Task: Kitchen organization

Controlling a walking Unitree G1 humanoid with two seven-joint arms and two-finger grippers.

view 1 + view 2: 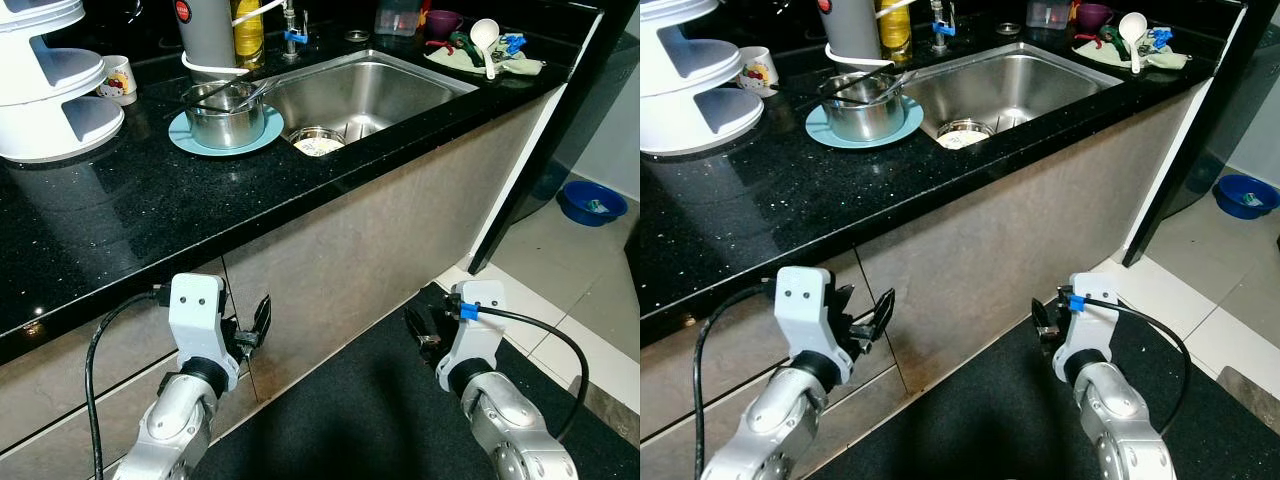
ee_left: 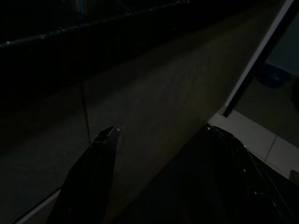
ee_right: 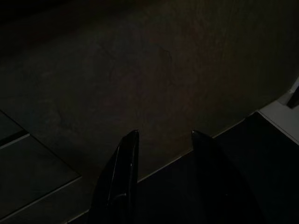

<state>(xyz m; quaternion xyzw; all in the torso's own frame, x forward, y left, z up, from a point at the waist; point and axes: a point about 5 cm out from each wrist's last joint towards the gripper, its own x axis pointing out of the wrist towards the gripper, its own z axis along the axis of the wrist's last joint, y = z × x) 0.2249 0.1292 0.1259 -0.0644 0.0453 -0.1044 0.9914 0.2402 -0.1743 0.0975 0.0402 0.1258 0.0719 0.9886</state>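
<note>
Both arms hang low in front of the cabinet face, below the tabletop edge. The left pincer [image 1: 255,325] is released, fingers spread, holding nothing; the right pincer [image 1: 420,330] is likewise released and empty, as its wrist view shows a gap between the fingers.

The likeliest work item, the steel pot [image 1: 226,113] on a blue plate [image 1: 188,140], stands at about 12 o'clock from the left pincer, well apart and higher up. Utensil handles lie across the pot toward 2 o'clock. The left arm is judged nearer.

The black speckled tabletop [image 1: 130,210] carries a white tiered rack [image 1: 55,100] at 10 o'clock. The sink [image 1: 400,85] lies at 1 o'clock. A dark mat [image 1: 370,410] covers the floor; a blue basin [image 1: 592,203] sits at 3 o'clock.
</note>
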